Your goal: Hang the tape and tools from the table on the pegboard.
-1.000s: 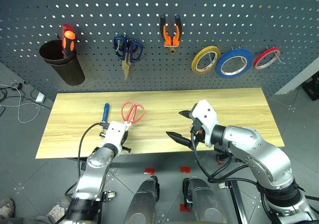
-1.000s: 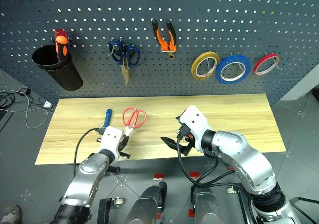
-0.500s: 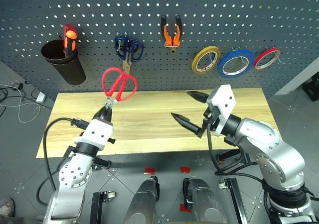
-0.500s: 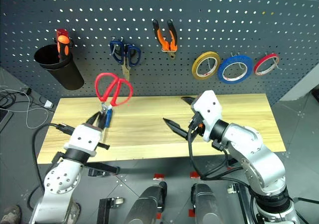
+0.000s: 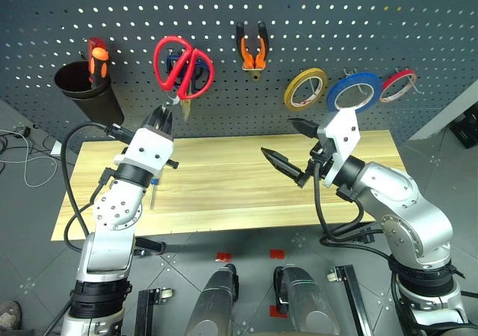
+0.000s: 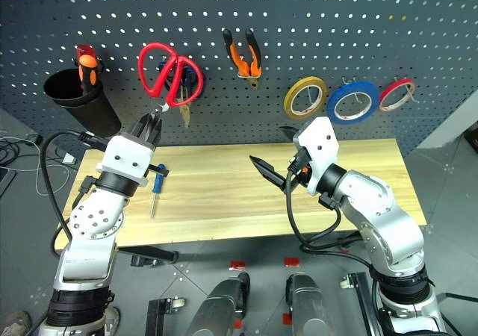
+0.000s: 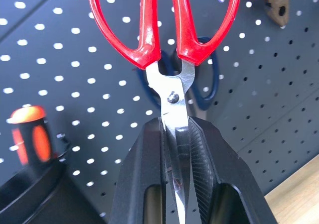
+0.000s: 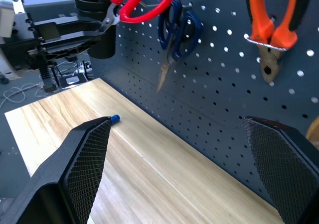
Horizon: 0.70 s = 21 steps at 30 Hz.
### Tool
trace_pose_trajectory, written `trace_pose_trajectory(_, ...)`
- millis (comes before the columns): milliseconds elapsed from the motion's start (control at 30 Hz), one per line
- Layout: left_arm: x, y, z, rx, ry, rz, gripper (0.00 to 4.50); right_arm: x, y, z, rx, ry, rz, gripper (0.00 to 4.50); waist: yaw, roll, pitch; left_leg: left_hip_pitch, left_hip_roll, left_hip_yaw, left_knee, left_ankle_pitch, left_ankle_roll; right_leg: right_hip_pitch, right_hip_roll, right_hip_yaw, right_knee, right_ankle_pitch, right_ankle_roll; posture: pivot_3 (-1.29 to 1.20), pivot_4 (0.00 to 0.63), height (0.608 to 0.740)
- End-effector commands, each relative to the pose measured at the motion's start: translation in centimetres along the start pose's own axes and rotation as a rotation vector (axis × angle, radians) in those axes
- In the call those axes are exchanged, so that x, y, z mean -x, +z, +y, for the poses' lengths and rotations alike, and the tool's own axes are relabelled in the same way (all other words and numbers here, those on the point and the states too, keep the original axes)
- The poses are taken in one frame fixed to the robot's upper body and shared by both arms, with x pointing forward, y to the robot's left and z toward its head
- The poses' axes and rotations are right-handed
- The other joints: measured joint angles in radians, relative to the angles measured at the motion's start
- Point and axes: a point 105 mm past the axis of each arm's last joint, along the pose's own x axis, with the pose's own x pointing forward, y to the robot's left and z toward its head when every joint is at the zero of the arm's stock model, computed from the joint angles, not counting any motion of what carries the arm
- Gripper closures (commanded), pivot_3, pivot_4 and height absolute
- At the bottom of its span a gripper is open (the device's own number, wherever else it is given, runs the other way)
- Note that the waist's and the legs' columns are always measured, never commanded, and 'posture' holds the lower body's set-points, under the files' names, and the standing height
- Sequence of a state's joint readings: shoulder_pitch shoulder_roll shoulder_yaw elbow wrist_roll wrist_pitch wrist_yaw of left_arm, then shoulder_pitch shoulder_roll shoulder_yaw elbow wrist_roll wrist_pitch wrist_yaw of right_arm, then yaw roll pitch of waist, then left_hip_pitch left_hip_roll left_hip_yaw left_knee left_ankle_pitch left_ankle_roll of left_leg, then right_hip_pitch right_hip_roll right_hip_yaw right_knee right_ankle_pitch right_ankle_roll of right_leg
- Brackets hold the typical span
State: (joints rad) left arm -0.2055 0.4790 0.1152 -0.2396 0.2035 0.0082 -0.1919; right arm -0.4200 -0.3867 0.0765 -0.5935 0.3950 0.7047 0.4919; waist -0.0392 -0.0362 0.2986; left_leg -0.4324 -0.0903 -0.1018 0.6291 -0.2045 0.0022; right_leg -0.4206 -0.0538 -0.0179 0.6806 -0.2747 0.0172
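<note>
My left gripper (image 5: 163, 116) is shut on the blades of the red-handled scissors (image 5: 183, 66), holding them upright with the handles up. They are in front of the pegboard (image 5: 336, 22), over the dark blue scissors (image 8: 177, 31). The left wrist view shows the blades (image 7: 173, 92) pinched between my fingers. The blue-handled screwdriver (image 6: 158, 179) lies on the table (image 5: 224, 179) under my left arm. My right gripper (image 5: 287, 142) hangs open and empty above the table's middle. The pliers (image 5: 254, 46) and the blue tape (image 5: 352, 93) hang on the board.
A black cup (image 5: 88, 91) on the board's left holds a red-and-orange screwdriver (image 5: 97, 54). A yellow roll (image 5: 306, 88) and a red roll (image 5: 398, 84) hang on either side of the blue tape. Cables lie on the floor at the left.
My left gripper has lifted the red scissors from the table up to the pegboard, handles turned upward. The right gripper has risen a little and stayed open.
</note>
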Motion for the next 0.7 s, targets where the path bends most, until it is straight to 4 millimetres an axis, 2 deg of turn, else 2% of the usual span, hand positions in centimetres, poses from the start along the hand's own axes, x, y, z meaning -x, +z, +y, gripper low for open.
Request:
trace_pose_trajectory(33,-0.2,0.1,0.5,-0.044,0.005,-0.019,4.12,-0.1,1.3,0.4,0.043,0.019,-0.047,0.00,0.000,0.000,0.000,0.000,0.000,0.000,0.000,0.000,0.000,0.000,0.000,0.000,0.000,0.000,0.000,-0.07,0.284,0.740)
trace_pose_trajectory(133,-0.1,-0.4,0.5,-0.050,0.007,0.002,4.12,-0.3,1.4,0.4,0.047,0.026,-0.050,0.00,0.001,0.000,0.000,0.000,0.000,0.000,0.000,0.000,0.000,0.000,0.000,0.000,0.000,0.000,0.000,-0.07,0.283,0.740)
trace_pose_trajectory(233,0.1,-1.1,-0.3,-0.042,-0.017,0.027,4.12,-0.5,1.5,0.5,0.048,0.035,-0.057,0.00,0.001,0.000,0.000,0.000,0.000,0.000,0.001,0.000,0.000,0.000,0.000,0.000,0.000,0.000,0.000,-0.06,0.281,0.740)
trace_pose_trajectory(400,-0.9,-2.1,-1.4,0.018,-0.057,0.073,4.12,-1.1,1.7,0.9,0.042,0.053,-0.073,0.00,0.005,0.000,0.000,0.000,0.000,0.000,0.001,0.000,0.000,0.000,0.000,-0.001,0.001,0.000,0.000,-0.06,0.280,0.740)
trace_pose_trajectory(567,-1.4,-3.5,-2.5,0.031,-0.114,0.131,2.52,-1.5,1.5,1.3,0.034,0.060,-0.072,0.00,0.005,0.000,0.000,0.000,0.000,0.000,0.001,0.001,-0.001,0.000,0.000,-0.001,0.001,0.000,0.000,-0.06,0.280,0.740)
trace_pose_trajectory(700,-0.2,-5.8,-4.0,0.125,-0.154,0.255,1.34,-1.7,0.6,1.7,0.018,0.054,-0.041,0.00,0.004,0.000,0.000,0.000,0.000,0.000,0.001,0.002,-0.003,0.000,0.000,0.000,0.001,0.000,0.000,-0.06,0.279,0.740)
